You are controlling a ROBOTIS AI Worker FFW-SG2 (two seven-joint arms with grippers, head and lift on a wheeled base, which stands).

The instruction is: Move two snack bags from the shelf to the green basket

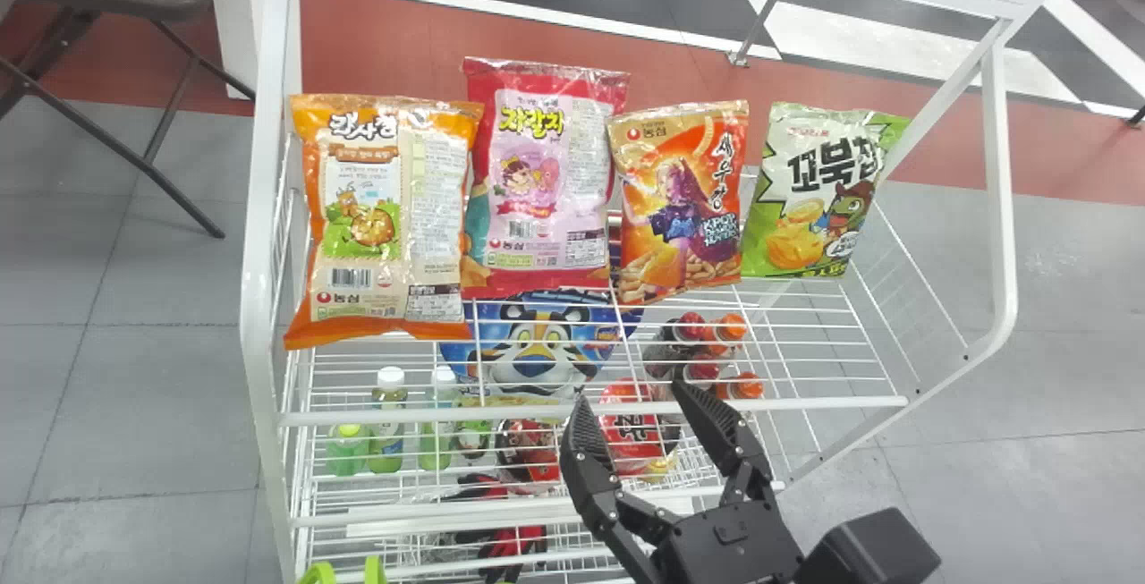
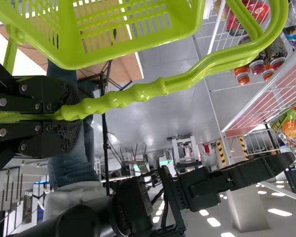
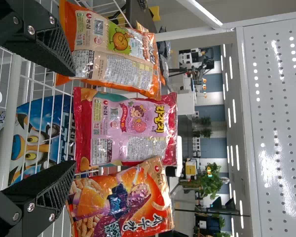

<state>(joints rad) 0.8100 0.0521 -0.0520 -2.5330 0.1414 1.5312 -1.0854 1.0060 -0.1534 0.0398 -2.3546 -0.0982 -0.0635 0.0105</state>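
four snack bags point(image 1: 544, 186) stand on the shelf point(image 1: 805, 403), barcode on the leftmost, bold dark lettering on the rightmost. the right gripper point(image 1: 629, 392) hangs near, fingers wide; the left gripper point(image 2: 78, 117) clamps the green basket's point(image 2: 133, 43) handle point(image 2: 138, 97).

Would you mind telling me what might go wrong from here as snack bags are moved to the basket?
The pink bag and the orange bag to its right overlap, so grasping one might drag or topple the other. The green basket hangs by its handle from the left end effector, so it could swing or tip when a bag lands.
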